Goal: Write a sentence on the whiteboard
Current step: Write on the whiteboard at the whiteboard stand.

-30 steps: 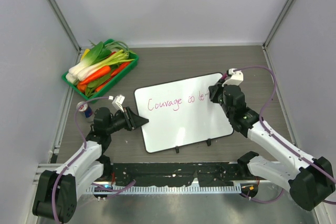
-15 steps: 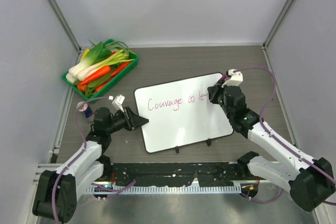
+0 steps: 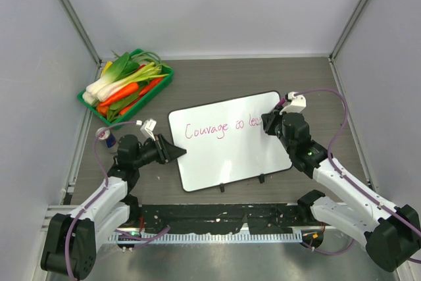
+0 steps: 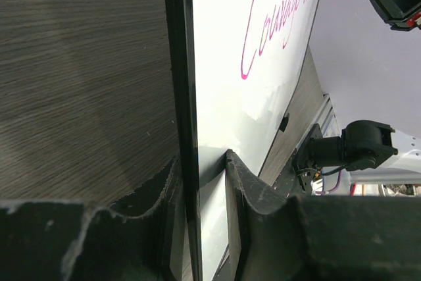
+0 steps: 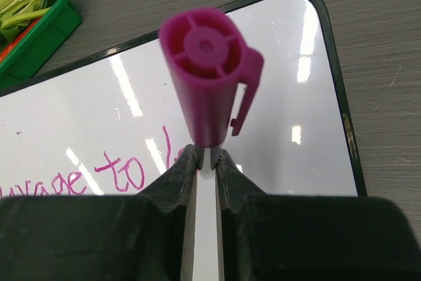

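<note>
The whiteboard stands tilted on the table, black-framed, with two black clips on its near edge. The sentence in pink cursive reads "Courage to le" and ends under my right gripper. My left gripper is shut on the whiteboard's left edge. My right gripper is shut on a magenta marker and holds it upright, tip on the board beside the last letters. The tip itself is hidden by the marker. The writing also shows in the left wrist view.
A green tray of leeks and carrots stands at the back left. A small can stands by the left arm. Grey walls close in three sides. Dark wood table lies behind the board.
My right gripper has moved rightward along the board with the marker, and the writing has grown from "le" by a further stroke. The left arm has not moved.
</note>
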You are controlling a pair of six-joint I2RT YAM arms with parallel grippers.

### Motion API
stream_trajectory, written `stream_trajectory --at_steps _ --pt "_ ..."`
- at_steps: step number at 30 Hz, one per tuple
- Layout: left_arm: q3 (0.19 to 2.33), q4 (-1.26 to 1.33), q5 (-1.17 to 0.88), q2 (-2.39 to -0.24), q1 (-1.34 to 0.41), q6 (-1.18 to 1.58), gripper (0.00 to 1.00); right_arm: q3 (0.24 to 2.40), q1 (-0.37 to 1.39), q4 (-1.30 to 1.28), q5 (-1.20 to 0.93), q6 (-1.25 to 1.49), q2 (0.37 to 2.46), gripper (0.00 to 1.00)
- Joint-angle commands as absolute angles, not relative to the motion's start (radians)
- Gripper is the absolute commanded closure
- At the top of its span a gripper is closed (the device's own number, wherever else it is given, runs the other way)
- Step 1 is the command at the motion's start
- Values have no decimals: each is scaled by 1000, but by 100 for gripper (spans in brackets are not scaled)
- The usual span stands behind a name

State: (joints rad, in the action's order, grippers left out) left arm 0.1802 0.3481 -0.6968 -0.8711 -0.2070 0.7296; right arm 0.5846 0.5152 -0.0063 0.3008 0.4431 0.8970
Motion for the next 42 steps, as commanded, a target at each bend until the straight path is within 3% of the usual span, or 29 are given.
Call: stream_trajectory --at_steps 1,15,42 --pt "187 370 -681 -870 -206 690 100 615 512 -11 370 436 917 99" --pt "187 365 -681 -864 -206 690 100 692 512 45 377 428 979 99" --pt "187 368 -680 -868 -206 690 100 624 514 -51 377 422 879 99"
